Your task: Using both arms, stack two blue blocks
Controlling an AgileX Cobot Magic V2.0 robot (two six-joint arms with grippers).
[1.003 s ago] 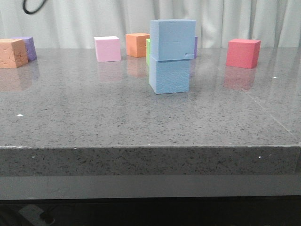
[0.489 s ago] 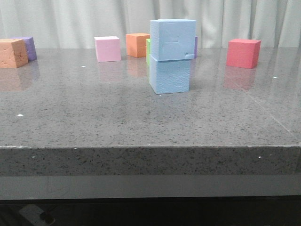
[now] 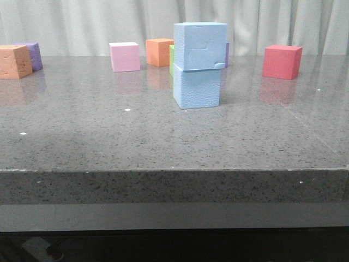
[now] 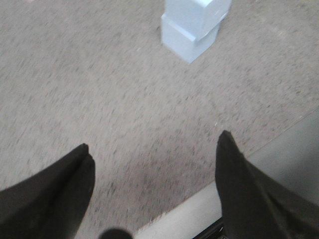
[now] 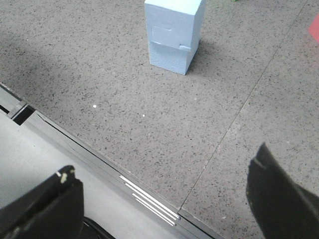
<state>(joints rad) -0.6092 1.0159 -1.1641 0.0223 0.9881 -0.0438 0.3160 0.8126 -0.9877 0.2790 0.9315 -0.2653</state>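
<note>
Left end effector [image 4: 154, 152] spread wide, both black fingers [image 4: 50, 194] empty, hovering over the speckled grey tabletop [image 4: 99, 99] near its edge. Blue blocks [image 4: 192, 25] stacked well ahead of the fingertips, upper one offset on the lower. Frame slightly blurred.
</note>
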